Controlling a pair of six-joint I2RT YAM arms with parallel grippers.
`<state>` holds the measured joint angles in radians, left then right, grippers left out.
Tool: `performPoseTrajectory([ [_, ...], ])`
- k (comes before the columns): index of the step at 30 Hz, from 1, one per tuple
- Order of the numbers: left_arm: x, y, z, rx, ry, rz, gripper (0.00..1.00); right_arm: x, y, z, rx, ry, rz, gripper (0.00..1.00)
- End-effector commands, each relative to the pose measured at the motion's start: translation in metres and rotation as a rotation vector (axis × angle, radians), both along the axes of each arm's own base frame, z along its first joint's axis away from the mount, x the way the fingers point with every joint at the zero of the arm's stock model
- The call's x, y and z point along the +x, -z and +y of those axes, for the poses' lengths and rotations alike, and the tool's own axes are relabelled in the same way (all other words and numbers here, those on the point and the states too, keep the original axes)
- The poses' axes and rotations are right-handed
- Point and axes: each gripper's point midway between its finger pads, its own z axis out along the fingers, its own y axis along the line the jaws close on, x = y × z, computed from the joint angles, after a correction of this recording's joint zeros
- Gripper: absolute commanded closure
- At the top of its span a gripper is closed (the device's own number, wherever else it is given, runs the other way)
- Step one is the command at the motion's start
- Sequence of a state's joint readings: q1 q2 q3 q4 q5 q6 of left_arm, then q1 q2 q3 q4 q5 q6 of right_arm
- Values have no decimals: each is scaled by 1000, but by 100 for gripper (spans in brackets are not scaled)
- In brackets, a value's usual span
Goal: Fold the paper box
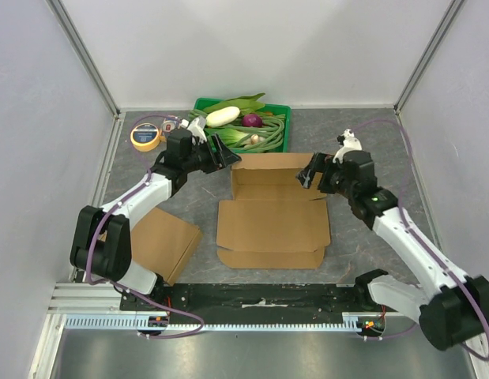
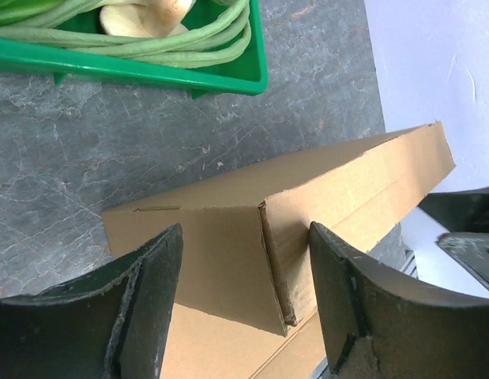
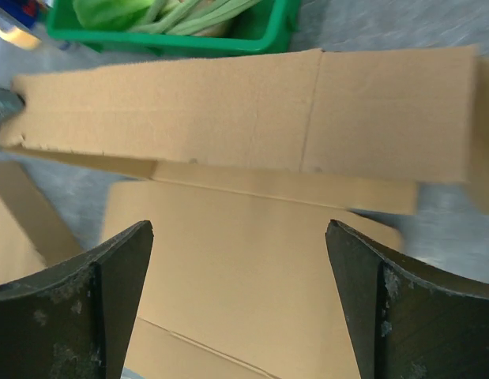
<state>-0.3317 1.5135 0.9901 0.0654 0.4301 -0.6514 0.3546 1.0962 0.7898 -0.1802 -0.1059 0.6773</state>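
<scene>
Paper box sits mid-counter before the green tray, back wall up but front flaps lying flat, so the folding's barely begun — my left end effector spread around its rear corner, right end effector spread wide, empty.

A grey, marbled desk filled the enclosure. Plain white walls closed it at 9, 12 and 3 o'clock, joined by slanting aluminium posts. A metal rail ran along 6 o'clock under even light.
</scene>
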Motion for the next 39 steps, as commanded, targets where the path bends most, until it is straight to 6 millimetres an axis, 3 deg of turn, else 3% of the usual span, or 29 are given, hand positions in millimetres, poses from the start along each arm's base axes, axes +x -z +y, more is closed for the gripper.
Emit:
performPoseTrajectory([
  [1, -11, 0, -3, -31, 17, 31, 27, -33, -11, -48, -386, -116, -19, 2],
  [2, -12, -2, -3, -32, 24, 26, 25, -33, -11, -62, -426, -65, 4, 2],
  [3, -13, -4, -3, -34, 25, 18, 24, -31, -15, -64, -425, -59, -9, 2],
  [8, -15, -14, -2, -21, 35, 4, 18, -9, -36, -58, -348, -53, -65, 2],
  [13, -19, -8, -2, -27, 38, 18, 22, 6, -59, -52, -371, -92, -93, 19],
  [16, -19, -5, -3, -27, 46, 29, 23, 13, -63, -47, -362, -109, -105, 17],
  [20, -17, -7, -3, -28, 37, 23, 22, 25, -51, -42, -336, -99, -50, 14],
  [23, -15, -5, -4, -27, 39, 30, 23, 34, -43, -29, -264, -115, -55, 14],
  [24, -14, -3, -4, -26, 39, 37, 23, 37, -29, -26, -240, -111, -17, 14],
  [25, -14, -2, -5, -28, 44, 40, 23, 42, -28, -23, -211, -112, -21, 15],
  [27, -15, 0, -6, -31, 50, 49, 23, 37, -18, -2, -79, -153, 26, 16],
  [29, -16, 3, -7, -34, 53, 60, 23, 43, -35, 16, 53, -187, -58, 16],
  [30, -15, 3, -7, -36, 53, 60, 23, 40, -30, 20, 93, -186, -53, 18],
  [34, -16, 4, -8, -41, 57, 66, 23, 44, -43, 32, 270, -194, -56, 21],
  [35, -17, 2, -7, -40, 57, 63, 23, 42, -44, 31, 253, -204, -62, 22],
  [36, -17, 2, -7, -38, 57, 59, 23, 46, -63, 25, 215, -185, -113, 20],
  [37, -18, -1, -6, -37, 55, 49, 21, 36, -52, 16, 147, -159, -45, 19],
  [38, -19, -7, -5, -32, 57, 26, 19, 36, -56, 4, 31, -169, -90, 17],
  [39, -20, -9, -3, -21, 56, 19, 18, 37, -77, -3, -22, -158, -137, 11],
])
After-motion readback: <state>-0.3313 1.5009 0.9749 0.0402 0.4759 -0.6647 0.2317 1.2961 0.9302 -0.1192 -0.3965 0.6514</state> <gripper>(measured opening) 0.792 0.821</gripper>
